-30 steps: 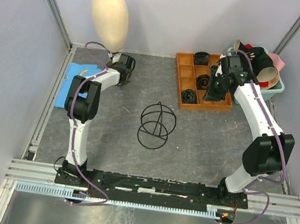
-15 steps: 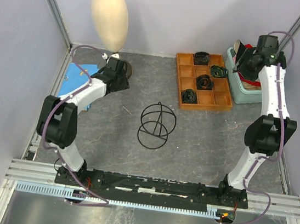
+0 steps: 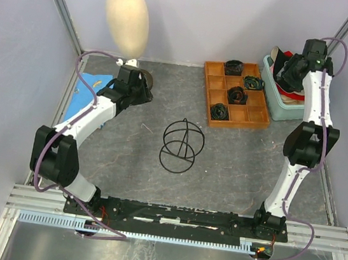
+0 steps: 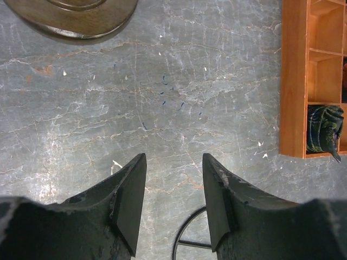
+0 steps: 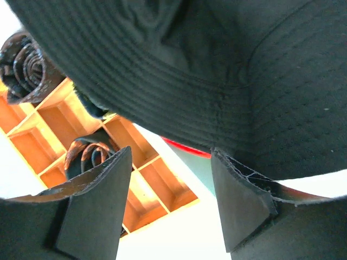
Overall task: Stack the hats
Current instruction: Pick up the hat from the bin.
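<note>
From above, your right hand (image 3: 289, 73) hangs over the hats (image 3: 281, 85) piled in the teal tub (image 3: 287, 110) at the counter's (image 3: 234, 157) far right corner, and your left hand (image 3: 138, 91) sits beside the mannequin stand (image 3: 147, 77). At the left wrist, your fingers are spread above the counter, gripping nothing. At the right wrist, they stand apart and empty, with a black hat (image 5: 217, 70) and its stitched brim close in front.

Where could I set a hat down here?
Bare tabletop lies right of the wire ball, in front of the orange tray, and between the brown stand and that tray. Crowded: the far right corner, with teal tub and hats.
</note>
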`<state>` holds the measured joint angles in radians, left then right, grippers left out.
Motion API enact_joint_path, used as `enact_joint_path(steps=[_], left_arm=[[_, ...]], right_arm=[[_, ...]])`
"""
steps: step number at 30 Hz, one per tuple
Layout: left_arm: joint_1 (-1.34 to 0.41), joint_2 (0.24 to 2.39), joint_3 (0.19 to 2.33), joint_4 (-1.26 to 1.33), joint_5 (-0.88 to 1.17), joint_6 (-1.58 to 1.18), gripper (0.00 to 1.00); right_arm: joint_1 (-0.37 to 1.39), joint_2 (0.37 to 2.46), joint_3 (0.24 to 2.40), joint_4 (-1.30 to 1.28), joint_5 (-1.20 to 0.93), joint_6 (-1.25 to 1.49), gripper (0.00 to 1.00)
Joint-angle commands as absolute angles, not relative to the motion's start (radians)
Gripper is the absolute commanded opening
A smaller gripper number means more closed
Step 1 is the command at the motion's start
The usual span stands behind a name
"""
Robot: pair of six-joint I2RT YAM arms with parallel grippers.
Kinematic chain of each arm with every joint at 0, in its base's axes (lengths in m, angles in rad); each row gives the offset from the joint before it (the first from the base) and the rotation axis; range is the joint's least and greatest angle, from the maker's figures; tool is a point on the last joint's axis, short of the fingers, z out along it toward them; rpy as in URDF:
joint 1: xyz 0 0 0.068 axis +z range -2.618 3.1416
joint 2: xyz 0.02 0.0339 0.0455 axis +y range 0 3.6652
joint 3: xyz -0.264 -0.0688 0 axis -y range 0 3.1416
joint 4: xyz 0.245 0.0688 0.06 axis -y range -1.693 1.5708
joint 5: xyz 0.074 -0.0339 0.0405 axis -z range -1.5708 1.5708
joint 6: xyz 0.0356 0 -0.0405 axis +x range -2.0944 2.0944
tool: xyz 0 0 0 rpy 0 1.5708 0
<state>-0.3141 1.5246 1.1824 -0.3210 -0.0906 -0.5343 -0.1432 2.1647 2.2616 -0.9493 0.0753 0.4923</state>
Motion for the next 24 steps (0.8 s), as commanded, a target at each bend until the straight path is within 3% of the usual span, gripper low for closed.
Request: enact_joint_path(steps=[1, 9, 18, 24], left_arm=[[-0.311, 1.509, 1.164, -0.294, -0.050, -0.515, 0.53], [-0.311, 1.536, 1.176, -0.266, -0.012, -0.519, 0.54], [-0.311, 1.576, 1.177, -0.243, 0.007, -0.518, 0.54], [-0.311, 1.605, 1.188, -0.232, 0.020, -0.518, 0.55]], right_arm=[[-0.175, 2.140, 2.289, -0.928, 0.147, 0.515, 0.68], [-0.231, 2.038, 2.165, -0.841, 0.235, 0.506, 0.69], [-0.260, 2.034, 2.218, -0.866, 0.288, 0.462, 0.70], [-0.261, 1.887, 2.063, -0.773, 0.244, 0.441, 0.69]])
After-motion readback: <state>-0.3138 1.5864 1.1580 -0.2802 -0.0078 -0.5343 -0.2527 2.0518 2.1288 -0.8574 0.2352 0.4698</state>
